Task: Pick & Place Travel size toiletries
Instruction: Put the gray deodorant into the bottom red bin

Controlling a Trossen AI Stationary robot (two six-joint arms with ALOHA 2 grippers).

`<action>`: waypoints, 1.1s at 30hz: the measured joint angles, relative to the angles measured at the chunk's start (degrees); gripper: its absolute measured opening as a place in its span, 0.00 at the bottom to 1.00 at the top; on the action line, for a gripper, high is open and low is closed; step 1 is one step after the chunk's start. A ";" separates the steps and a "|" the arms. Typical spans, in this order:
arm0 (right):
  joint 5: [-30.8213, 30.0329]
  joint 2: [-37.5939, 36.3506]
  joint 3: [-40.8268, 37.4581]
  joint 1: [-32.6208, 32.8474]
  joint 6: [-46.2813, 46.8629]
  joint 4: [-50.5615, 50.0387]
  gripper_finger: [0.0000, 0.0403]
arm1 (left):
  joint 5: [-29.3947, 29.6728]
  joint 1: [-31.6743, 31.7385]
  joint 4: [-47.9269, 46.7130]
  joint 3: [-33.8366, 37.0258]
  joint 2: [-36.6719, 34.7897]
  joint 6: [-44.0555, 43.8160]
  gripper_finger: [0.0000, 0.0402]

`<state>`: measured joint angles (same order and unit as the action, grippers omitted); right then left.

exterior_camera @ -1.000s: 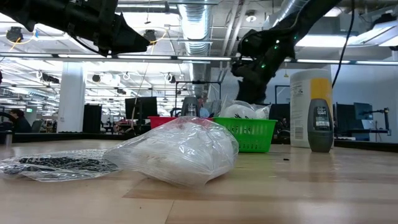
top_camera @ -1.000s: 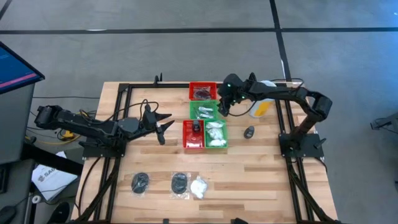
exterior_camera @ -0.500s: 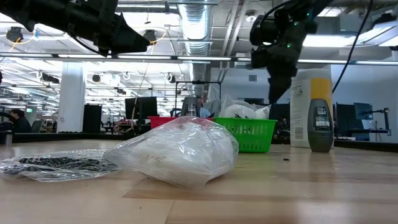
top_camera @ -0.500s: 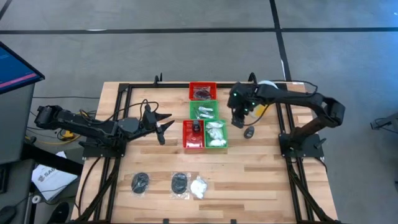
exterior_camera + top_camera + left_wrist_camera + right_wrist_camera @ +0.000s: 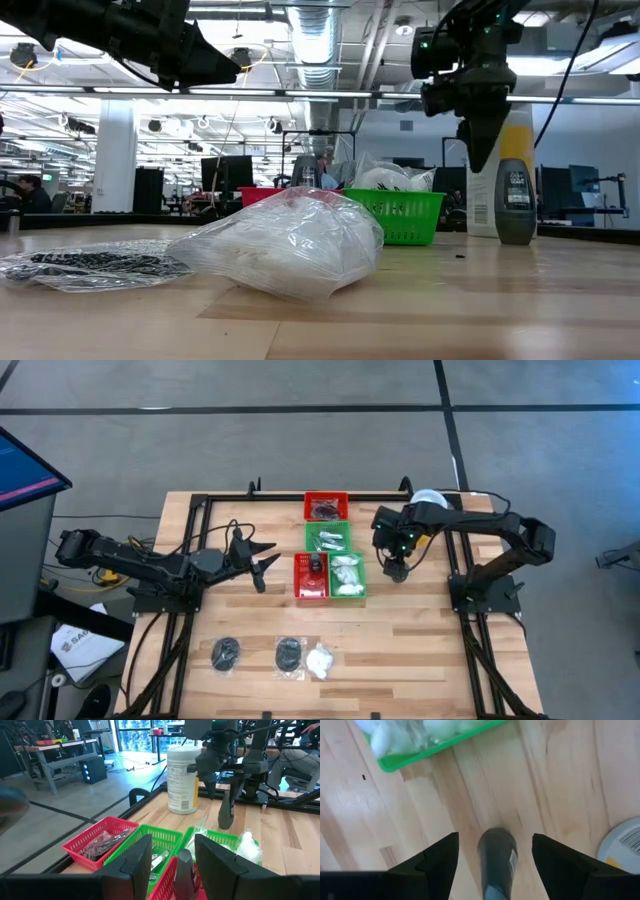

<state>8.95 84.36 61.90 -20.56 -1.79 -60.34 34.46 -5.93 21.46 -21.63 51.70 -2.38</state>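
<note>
right claw (image 5: 399, 563) | spread, pointing down | above grey bottle (image 5: 498, 854)

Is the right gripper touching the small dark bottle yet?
Apart. In the right wrist view the right gripper is open, and bare wood shows on both sides between its fingers and the small dark bottle standing between them.

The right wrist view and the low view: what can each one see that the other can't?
Only the right wrist view shows the right gripper open, straddling the small dark bottle from above.

Only the low view shows the bagged white puffs, the packet of dark discs on the table's near side, and the left arm parked overhead.

Both show the bottle, the green tray of white puffs and the yellow canister.
</note>
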 joint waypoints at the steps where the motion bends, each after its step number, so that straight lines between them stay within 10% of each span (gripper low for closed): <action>1: 0.00 0.00 -0.30 0.00 0.26 0.04 0.59 | 0.00 0.02 0.00 0.00 0.00 -0.01 0.35; 33: -0.24 0.04 -6.20 0.44 0.33 0.83 0.59 | 0.00 -0.01 0.02 0.00 0.00 -0.02 0.35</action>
<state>8.71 84.40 55.70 -20.11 -1.45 -59.52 34.46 -5.93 21.47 -21.63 51.70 -2.39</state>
